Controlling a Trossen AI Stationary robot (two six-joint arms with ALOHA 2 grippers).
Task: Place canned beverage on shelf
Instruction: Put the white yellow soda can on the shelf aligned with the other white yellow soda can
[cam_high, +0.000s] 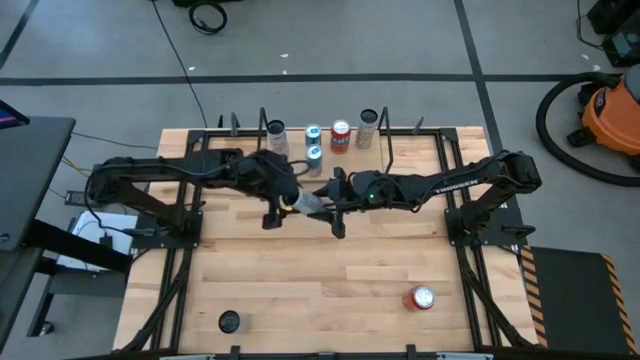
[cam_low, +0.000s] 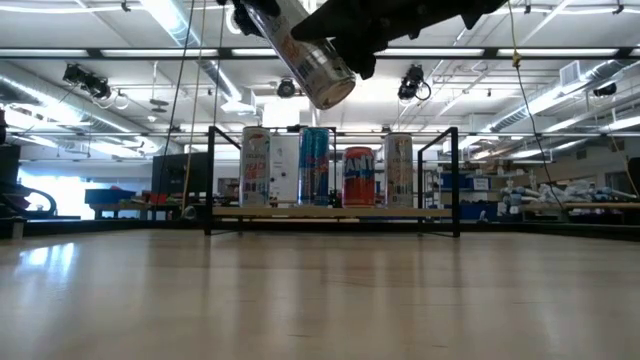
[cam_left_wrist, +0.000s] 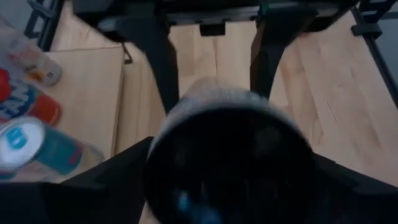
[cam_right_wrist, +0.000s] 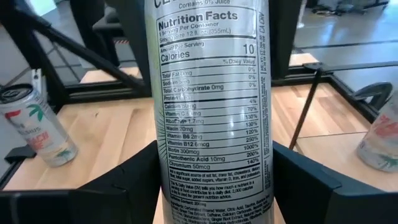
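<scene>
Butcher-block table (cam_high: 320, 270) of light wood planks, seen from above on a grey floor; an orange vacuum (cam_high: 612, 112) stands off its right side. The low view looks across the tabletop into a workshop hall with ceiling strip lights and benches.

Shelf (cam_high: 420, 135) at the table's far edge: a wood board between two black end frames, holding five upright cans in the high view, among them a red one (cam_high: 341, 135) and a blue one (cam_high: 314, 133). A red can (cam_high: 420, 298) stands upright near the front right of the table; a dark round object (cam_high: 230, 321) sits near the front left.

Task can (cam_high: 306, 203): silver, tilted, held in the air above the table's middle, in front of the shelf and clear of it. Both arms meet here. Left gripper (cam_high: 283, 207) has its fingers open at the can's one end; right gripper (cam_high: 336, 203) clamps the same can, its nutrition label filling the right wrist view.
</scene>
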